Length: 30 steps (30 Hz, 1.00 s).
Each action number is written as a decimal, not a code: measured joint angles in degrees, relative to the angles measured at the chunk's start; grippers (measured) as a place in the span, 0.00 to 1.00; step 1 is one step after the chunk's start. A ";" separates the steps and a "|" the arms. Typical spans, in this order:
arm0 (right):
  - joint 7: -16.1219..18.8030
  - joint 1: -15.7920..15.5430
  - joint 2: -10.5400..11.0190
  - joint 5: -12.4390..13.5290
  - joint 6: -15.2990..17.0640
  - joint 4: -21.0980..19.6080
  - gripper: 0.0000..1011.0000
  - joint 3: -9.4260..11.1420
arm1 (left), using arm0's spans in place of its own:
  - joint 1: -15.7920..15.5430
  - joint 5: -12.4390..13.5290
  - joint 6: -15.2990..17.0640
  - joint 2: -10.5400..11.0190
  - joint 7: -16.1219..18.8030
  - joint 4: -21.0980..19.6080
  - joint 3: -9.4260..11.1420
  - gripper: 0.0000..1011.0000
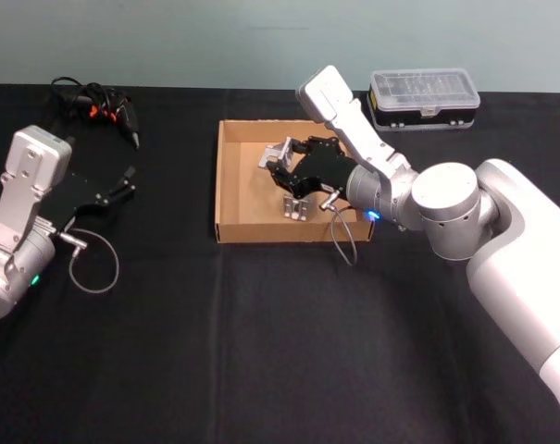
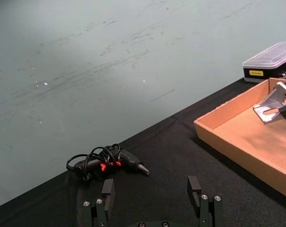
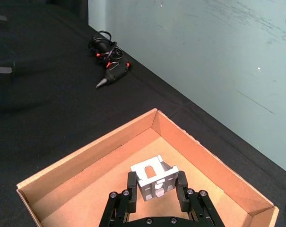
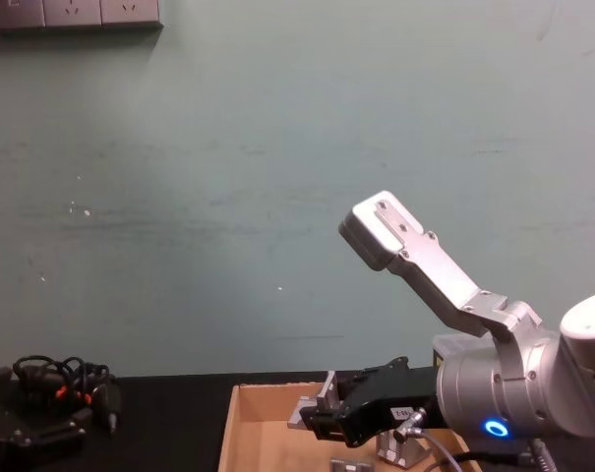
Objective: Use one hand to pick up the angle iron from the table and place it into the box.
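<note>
My right gripper [image 1: 287, 166] reaches over the tan cardboard box [image 1: 226, 176] and is shut on a silver angle iron [image 1: 274, 155]. In the right wrist view the angle iron [image 3: 154, 177] sits clamped between the black fingers [image 3: 131, 184], just above the box floor [image 3: 100, 184]. From the chest view, the held piece [image 4: 311, 409] hangs at about rim height. A second metal bracket [image 1: 294, 208] lies on the box floor. My left gripper [image 1: 125, 183] is parked at the table's left, open and empty.
A black glue gun with a coiled cord [image 1: 104, 104] lies at the far left of the black table [image 1: 261, 351]. A clear-lidded plastic case [image 1: 425, 96] stands behind the box on the right. A cable loop [image 1: 94, 264] trails from the left arm.
</note>
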 joint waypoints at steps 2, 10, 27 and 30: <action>0.00 -0.04 -0.14 -0.38 0.24 0.04 0.49 0.19 | 0.00 0.00 0.00 0.00 0.00 0.00 0.00 1.00; 0.10 -0.47 -0.45 -1.44 0.64 0.22 0.49 0.92 | 0.00 0.00 0.00 0.00 0.00 0.00 0.00 1.00; 0.40 -1.14 -0.78 -2.45 0.49 -0.03 0.92 2.35 | 0.00 0.00 0.00 0.00 0.00 0.00 0.00 1.00; 0.48 -1.25 -0.82 -2.45 0.23 -0.18 0.99 2.59 | 0.00 0.00 0.00 0.00 0.00 0.00 0.00 1.00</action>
